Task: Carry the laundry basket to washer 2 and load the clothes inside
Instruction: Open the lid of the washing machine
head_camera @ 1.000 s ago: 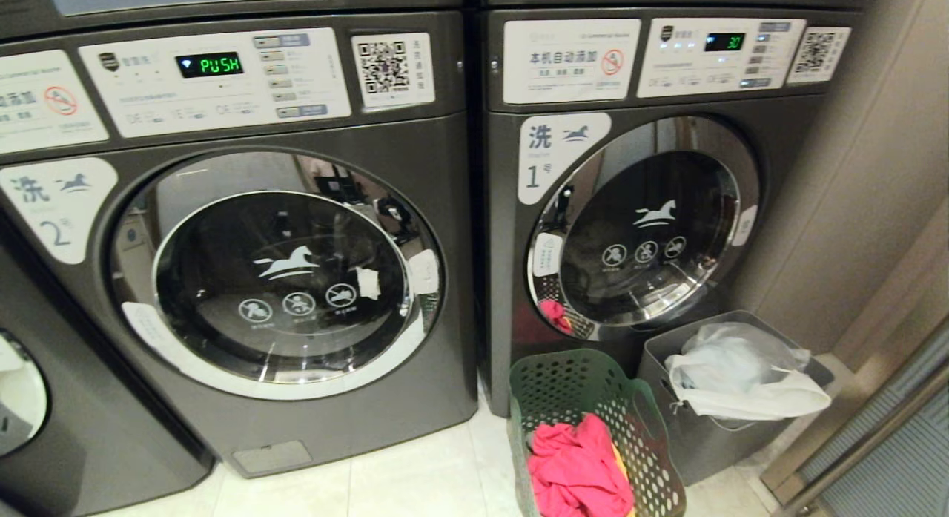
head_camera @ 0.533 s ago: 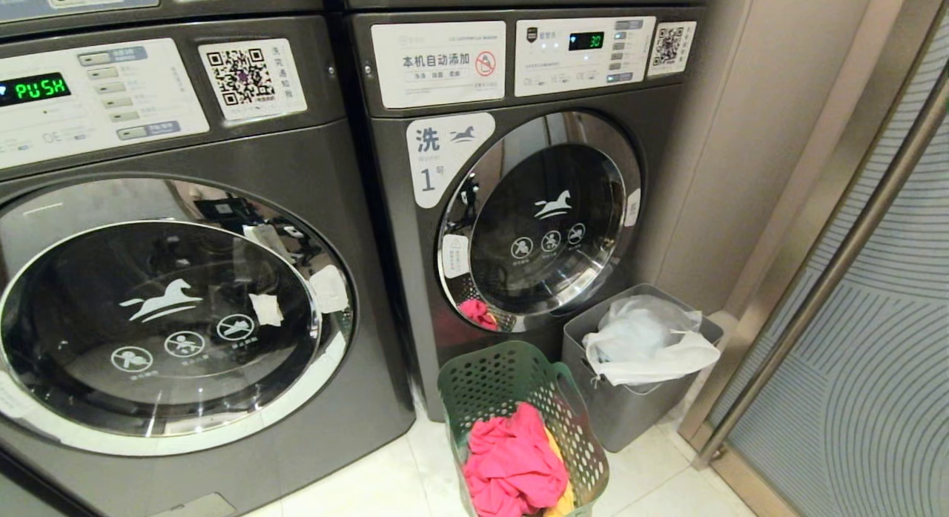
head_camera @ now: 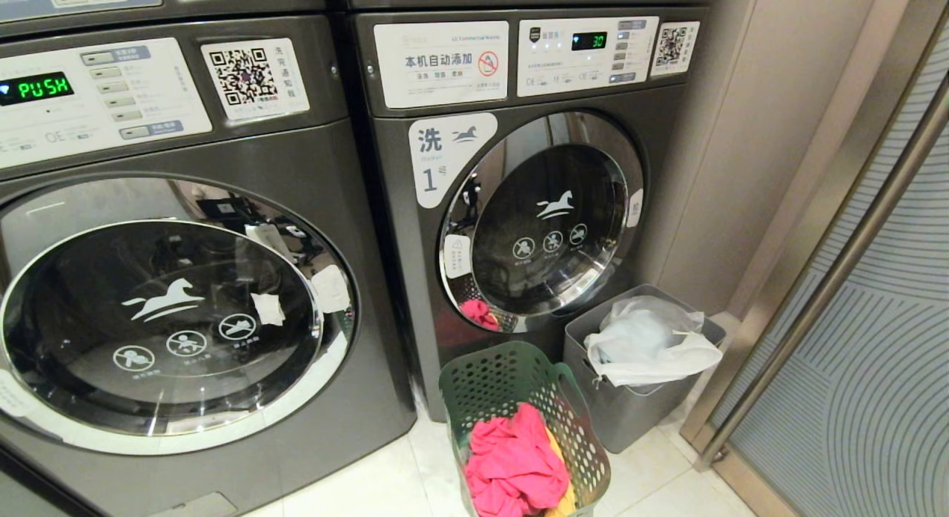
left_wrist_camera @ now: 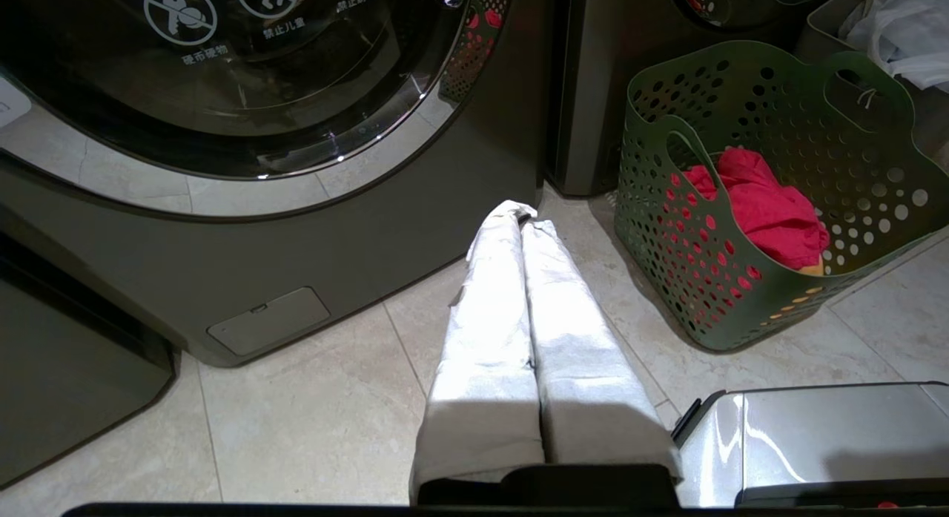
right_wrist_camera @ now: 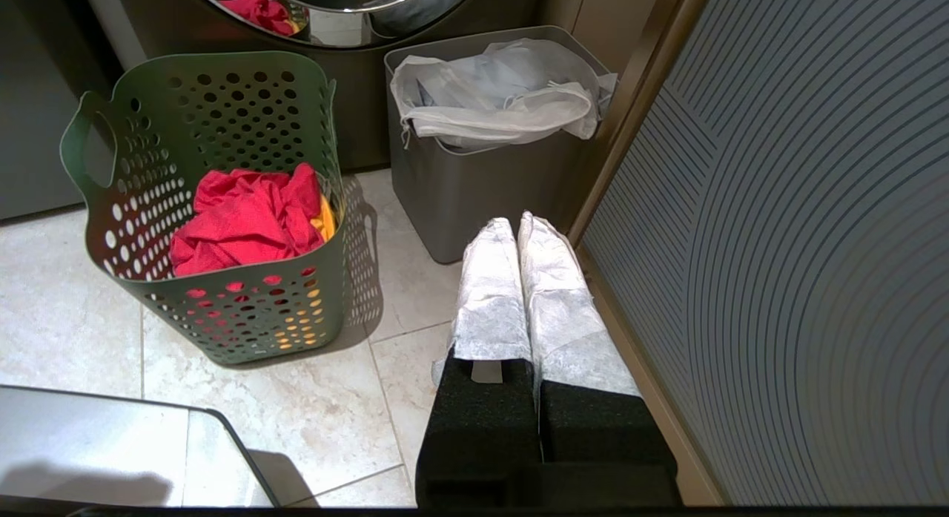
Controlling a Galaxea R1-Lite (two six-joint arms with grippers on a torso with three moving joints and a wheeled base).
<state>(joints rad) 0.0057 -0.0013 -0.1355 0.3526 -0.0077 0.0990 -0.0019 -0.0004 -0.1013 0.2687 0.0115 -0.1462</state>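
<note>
Neither arm was seen from the head view; both pincers were caught only by their own wrist cameras.

Left pincer (left_wrist_camera: 519, 214): white-wrapped fingers pressed together, nothing held, poised low over the tiled floor (left_wrist_camera: 311, 413). Just beyond its tips stood the front of washer 2 (left_wrist_camera: 245, 205), door shut. The laundry basket (left_wrist_camera: 712, 280) was noted off to the pincer's right, apart from it, resting on the floor.

Right pincer (right_wrist_camera: 517, 224): fingers likewise pressed together and empty. The grey bin (right_wrist_camera: 460, 198) with its white bag (right_wrist_camera: 504, 94) was seen just ahead of the tips; the basket lay to the pincer's left, well apart. A ribbed glass panel (right_wrist_camera: 801, 242) was seen close on its right.

The clothes (right_wrist_camera: 245, 216) were recorded inside the basket: a pink-red garment on top, a yellow-orange one showing at its edge.

Only the head view gave the panels: "PUSH" lit on washer 2, and the "1" label on washer 1 (head_camera: 519, 205), before which the basket stood, beside the bin. Washer 2's own numeral was out of view.
</note>
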